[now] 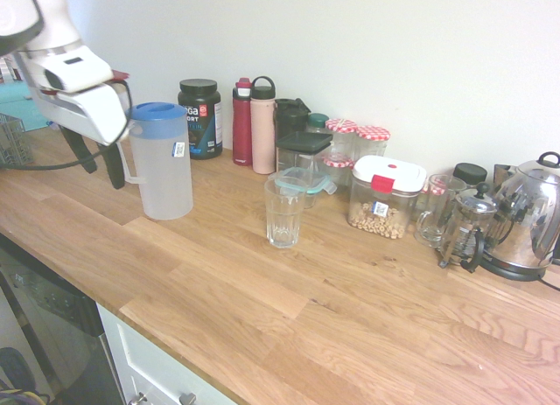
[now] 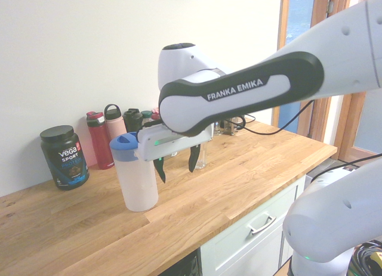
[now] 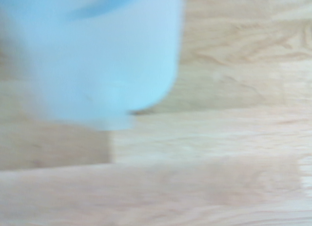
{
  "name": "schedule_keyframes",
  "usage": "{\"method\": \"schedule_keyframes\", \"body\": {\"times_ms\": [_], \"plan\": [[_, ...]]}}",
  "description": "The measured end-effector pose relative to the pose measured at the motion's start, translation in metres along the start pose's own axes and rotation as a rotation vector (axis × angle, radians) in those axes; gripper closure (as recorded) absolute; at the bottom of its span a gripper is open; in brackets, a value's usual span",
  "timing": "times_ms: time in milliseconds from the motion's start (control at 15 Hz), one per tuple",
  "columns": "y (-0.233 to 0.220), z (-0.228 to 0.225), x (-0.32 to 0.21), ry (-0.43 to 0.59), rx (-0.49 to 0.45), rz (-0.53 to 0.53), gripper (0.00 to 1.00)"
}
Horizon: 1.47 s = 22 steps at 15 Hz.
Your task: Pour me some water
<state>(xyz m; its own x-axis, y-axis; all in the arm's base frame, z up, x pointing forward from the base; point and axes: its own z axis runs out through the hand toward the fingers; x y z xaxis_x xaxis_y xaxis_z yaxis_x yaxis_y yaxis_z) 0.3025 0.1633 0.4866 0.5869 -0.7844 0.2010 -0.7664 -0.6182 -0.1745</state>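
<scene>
Shows the pincer (image 1: pixel 104 178) spread wide, pointing down near the handle (image 1: pixel 129 164) of the pitcher (image 1: pixel 166 173); can't tell whether touching it; stands upright on the counter (image 1: pixel 245 317), as to the pitcher, with a blue lid (image 1: pixel 158 113) on top and a small label (image 1: pixel 178 150) on the side; looks frosted and pale, with the water level too unclear to read; blurs in the wrist view; stands upright too, as to the clear glass (image 1: pixel 283 217), apart from the pitcher.
</scene>
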Motion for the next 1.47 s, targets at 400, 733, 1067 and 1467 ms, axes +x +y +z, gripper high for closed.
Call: {"method": "schedule_keyframes", "body": {"times_ms": [400, 733, 1067, 1467], "plan": [[-0.062, -0.003, -0.013, 0.123, 0.125, 0.047, 0.00], [-0.085, 0.009, -0.001, 0.145, 0.123, 0.019, 1.00], [-0.084, 0.012, 0.009, 0.137, 0.134, -0.007, 1.00], [-0.084, 0.011, 0.006, 0.127, 0.139, -0.015, 1.00]]}}
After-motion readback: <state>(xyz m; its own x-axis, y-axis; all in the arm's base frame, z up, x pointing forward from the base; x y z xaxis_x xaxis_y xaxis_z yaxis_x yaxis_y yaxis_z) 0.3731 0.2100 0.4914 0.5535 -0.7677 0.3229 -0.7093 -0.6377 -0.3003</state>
